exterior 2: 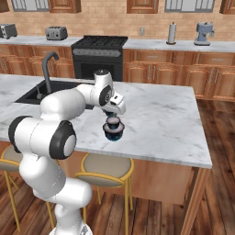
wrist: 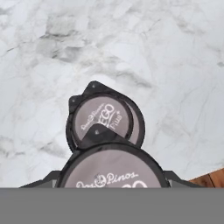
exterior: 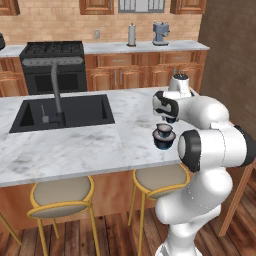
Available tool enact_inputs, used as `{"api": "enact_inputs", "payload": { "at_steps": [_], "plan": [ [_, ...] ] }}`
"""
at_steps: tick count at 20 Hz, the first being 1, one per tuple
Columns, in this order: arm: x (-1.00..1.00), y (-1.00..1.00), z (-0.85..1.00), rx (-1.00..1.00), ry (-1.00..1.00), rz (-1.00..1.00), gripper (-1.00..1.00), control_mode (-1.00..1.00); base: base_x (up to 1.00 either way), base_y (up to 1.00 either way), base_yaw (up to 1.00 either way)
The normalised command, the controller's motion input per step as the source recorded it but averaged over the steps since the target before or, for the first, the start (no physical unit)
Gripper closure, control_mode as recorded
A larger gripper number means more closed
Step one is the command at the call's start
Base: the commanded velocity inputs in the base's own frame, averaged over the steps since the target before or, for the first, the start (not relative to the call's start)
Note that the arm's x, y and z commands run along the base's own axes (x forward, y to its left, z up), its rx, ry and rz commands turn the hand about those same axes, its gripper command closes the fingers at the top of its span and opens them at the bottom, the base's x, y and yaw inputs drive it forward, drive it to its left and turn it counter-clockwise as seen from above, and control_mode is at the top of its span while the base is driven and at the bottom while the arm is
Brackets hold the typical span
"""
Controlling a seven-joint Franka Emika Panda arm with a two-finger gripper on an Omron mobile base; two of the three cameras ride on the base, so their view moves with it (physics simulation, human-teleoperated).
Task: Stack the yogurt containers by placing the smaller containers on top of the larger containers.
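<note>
A marble tabletop [exterior: 75, 145] forms a kitchen island, with yellow metal-framed stools [exterior: 62, 200] tucked under its near edge. Toward the tabletop's far left corner is a black sink [exterior: 65, 112] with a dark faucet [exterior: 56, 90]. Behind the island, along the brick wall, stand a black stove [exterior: 52, 65], a paper towel roll [exterior: 132, 35] and a coffee machine [exterior: 160, 33] on the wooden back counter.

Moving right along the tabletop, near its front edge, sits the large yogurt tub [exterior: 164, 141], round and dark with a pale top. A small yogurt cup [exterior: 164, 132] rests on top of the tub, roughly centred on its lid. From the right base camera the same stack appears just beside the front edge, the tub [exterior 2: 113, 133] below and the small cup [exterior 2: 113, 123] above.

Directly over the stack hangs the gripper [exterior: 166, 120] of the white robot arm [exterior: 210, 145], pointing straight down. Its fingers are clamped on a second small yogurt cup [wrist: 111, 170], which looms large in the hand camera just above the stacked cup [wrist: 103, 117]. Both lids carry white printed lettering. The lifted cup is close above the stacked cup; whether they touch cannot be told.
</note>
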Motion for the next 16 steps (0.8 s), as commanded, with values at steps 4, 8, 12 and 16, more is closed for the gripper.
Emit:
{"api": "enact_inputs", "payload": {
  "at_steps": [4, 8, 12, 16],
  "plan": [
    [0.09, 0.00, -0.23, 0.00, 0.00, 0.01, 1.00, -1.00, 0.00, 0.00, 0.00],
    [0.16, 0.00, -0.15, 0.00, 0.00, 0.02, 1.00, -1.00, 0.00, 0.00, 0.00],
    [0.22, 0.00, -0.10, 0.00, 0.00, 0.03, 1.00, -1.00, 0.00, 0.00, 0.00],
    [0.04, 0.00, -0.04, 0.00, 0.00, 0.03, 1.00, -1.00, 0.00, 0.00, 0.00]
  ]
}}
